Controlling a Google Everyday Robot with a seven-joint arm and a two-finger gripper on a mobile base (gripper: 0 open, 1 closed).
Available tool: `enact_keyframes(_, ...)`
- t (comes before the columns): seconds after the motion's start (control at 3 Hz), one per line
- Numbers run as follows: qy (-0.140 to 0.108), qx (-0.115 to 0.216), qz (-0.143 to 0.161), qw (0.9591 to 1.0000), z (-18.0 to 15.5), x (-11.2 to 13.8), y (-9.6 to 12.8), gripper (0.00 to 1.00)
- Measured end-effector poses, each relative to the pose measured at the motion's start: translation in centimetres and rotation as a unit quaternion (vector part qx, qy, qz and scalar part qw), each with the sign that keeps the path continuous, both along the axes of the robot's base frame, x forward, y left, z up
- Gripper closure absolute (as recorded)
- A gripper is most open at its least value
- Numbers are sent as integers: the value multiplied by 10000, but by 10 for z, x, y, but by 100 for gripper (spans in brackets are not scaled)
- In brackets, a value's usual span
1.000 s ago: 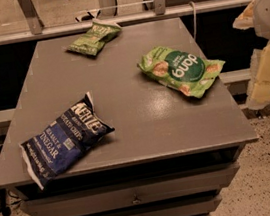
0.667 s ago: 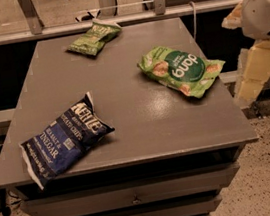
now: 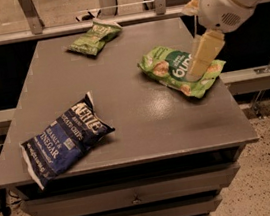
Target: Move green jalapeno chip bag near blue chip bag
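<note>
Rightward, gripper (image 3: 196,72) low over the bright green bag (image 3: 168,64), its grip state unclear.

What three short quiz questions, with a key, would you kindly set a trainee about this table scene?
1. True or false: the gripper hangs over the bright green dang bag on the right side of the table.
2. Where does the green jalapeno chip bag lie? A) near the far edge B) on the floor C) inside a drawer
3. Fill in: the bag at the near left corner is the ____ chip bag.
Key: 1 true; 2 A; 3 blue, the blue chip bag.
</note>
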State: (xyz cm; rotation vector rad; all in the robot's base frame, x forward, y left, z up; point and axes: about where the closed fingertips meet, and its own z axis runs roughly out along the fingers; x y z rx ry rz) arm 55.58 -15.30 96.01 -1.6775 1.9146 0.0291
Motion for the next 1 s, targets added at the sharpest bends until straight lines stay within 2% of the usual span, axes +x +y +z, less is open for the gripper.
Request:
enact_keyframes(0.33,-328,549,120,9979,-1,51,34,0)
enact_keyframes(0.67,-519,1193,143,9914,-3,98,85,0)
enact_keyframes(1.0,-508,1660,93,9848,-6,115,139,0)
